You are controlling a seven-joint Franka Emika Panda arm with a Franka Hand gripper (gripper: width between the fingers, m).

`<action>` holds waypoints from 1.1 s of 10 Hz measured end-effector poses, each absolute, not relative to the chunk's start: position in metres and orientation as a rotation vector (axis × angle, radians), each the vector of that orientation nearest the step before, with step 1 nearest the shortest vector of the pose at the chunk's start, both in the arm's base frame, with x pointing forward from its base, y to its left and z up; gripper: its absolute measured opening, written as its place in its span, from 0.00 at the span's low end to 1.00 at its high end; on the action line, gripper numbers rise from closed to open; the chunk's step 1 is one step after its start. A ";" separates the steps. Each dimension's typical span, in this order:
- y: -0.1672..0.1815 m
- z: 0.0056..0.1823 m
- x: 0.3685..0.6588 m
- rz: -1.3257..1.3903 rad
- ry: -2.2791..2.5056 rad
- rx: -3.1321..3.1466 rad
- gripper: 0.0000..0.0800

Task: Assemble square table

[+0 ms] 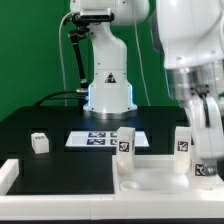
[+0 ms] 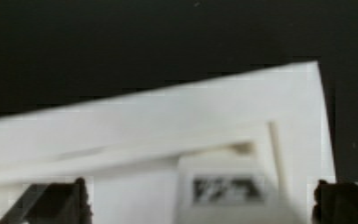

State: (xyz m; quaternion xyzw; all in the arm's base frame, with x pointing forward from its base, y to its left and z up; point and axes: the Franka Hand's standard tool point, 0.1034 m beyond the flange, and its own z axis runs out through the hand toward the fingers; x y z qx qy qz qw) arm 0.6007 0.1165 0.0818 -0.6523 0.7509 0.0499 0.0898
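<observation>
The square table panel (image 1: 150, 175) is lying across the lower right of the exterior view, on the black work surface (image 1: 60, 160), recessed side up with its raised rim showing. In the wrist view its pale slab (image 2: 158, 140) is filling most of the frame against the dark surface. It is looking like moulded plastic: stiff, probably light for its size, and smooth enough to slide if pushed rather than lifted. Its rim is likely the best place to pinch, since the flat middle is offering the fingers nothing to close on.

Three legs are standing upright in the panel, one (image 1: 125, 142) near its middle and two (image 1: 184, 140) further to the exterior view's right, each bearing a marker tag. They are appearing rigid and blocky, and are best taken by two opposite flat sides; whether they are fully seated cannot be told.

The gripper (image 2: 194, 205) is hanging over the panel near a tagged leg (image 2: 229, 185), its dark fingers (image 2: 55, 200) standing wide apart at the lower corners of the wrist view, holding nothing.

A loose leg (image 1: 39, 143) is sitting alone at the left of the exterior view, well apart from the panel. The marker board (image 1: 105, 139) is lying flat at centre.
</observation>
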 end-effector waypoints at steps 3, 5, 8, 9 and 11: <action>0.104 0.094 0.596 0.143 2.185 -1.989 0.81; 0.106 0.093 0.595 0.146 2.180 -1.998 0.81; 0.106 0.092 0.595 0.147 2.179 -2.001 0.81; 0.104 0.092 0.593 0.142 2.152 -2.029 0.81; 0.077 0.102 0.571 0.110 2.044 -2.140 0.81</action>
